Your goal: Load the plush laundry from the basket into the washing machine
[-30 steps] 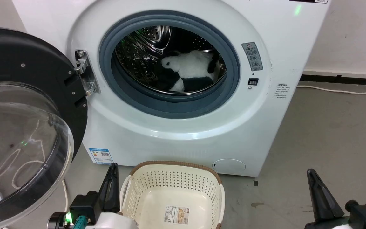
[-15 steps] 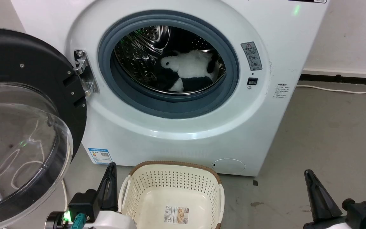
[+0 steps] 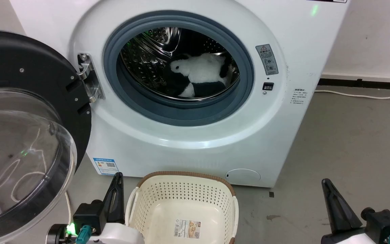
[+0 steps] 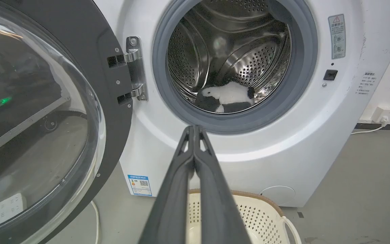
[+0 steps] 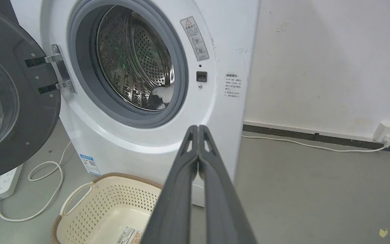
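The toy (image 3: 203, 69) lay in the washer (image 3: 188, 142), not the basket (image 3: 181, 195) — my left claw (image 4: 194, 128) and right claw (image 5: 198, 128) pinched together, empty — so shutting the door (image 3: 29, 67) looked next.

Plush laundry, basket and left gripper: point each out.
plush laundry (image 3: 202, 69), head view, white body.
basket (image 3: 185, 173), head view, brown far rim.
left gripper (image 4: 194, 130), left wrist view, shut fingertips.

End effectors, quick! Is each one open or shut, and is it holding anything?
Left end effector: closed, holding nothing.
Right end effector: closed, holding nothing.
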Controlling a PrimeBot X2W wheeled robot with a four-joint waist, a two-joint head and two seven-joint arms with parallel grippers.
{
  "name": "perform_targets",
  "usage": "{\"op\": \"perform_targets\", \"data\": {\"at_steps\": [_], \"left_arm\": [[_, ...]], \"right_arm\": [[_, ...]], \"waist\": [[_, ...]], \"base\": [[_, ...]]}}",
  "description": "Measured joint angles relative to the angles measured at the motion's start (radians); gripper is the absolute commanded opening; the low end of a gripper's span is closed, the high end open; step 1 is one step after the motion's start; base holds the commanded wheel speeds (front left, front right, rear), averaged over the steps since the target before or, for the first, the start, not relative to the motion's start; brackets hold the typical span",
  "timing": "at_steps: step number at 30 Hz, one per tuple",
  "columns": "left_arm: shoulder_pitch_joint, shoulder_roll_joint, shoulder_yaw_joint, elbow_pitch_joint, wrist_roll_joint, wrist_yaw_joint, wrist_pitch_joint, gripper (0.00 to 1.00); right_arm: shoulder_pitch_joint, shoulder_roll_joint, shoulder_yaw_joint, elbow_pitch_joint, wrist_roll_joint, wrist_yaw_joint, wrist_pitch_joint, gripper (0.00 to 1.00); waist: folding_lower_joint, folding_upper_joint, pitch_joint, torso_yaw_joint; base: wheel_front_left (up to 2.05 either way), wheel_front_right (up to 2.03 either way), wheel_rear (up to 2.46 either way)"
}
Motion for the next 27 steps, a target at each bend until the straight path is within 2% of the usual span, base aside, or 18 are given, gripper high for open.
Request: {"op": "perform_targets", "data": {"at_steps": [27], "left_arm": [[0.000,0.000,0.025,-0.026,0.030,-0.008,0.053,0.00]], "right_arm": [[-0.023,0.000,0.013,0.000,-0.017,0.000,0.053,0.00]], "waist": [[0.0000,0.0000,0.001,-0.006]], "base": [[0.00,0.00,0.00]]}}
